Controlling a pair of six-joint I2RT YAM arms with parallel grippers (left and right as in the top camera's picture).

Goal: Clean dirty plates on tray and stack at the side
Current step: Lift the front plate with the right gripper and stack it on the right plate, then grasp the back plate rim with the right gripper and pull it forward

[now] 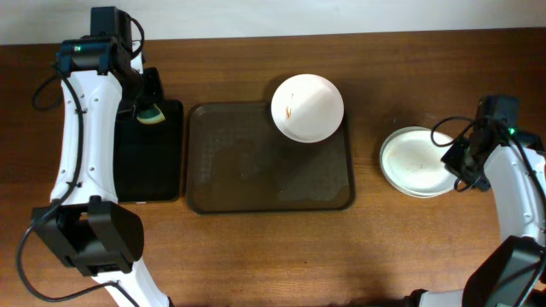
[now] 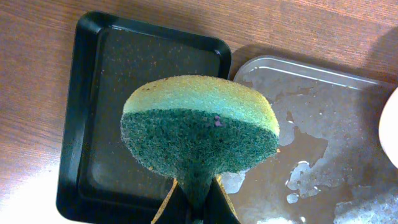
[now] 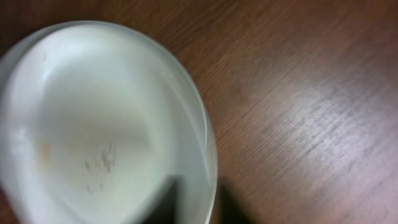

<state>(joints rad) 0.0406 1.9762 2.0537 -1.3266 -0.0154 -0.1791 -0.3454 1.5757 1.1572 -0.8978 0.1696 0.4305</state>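
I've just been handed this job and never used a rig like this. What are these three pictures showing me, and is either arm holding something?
Two robot arms sit at a wooden table. The overhead picture looks straight down. The large brown rectangular tray carries one round white plate with a brown smear at its far right corner. A stack of white plates sits on the table to its right, and a smaller black tray to its left.

The other two pictures come from cameras on each wrist. The left pincer grips a yellow-and-green sponge above the black tray. The right pincer is at the stack's rim; it is partly open and holds nothing.
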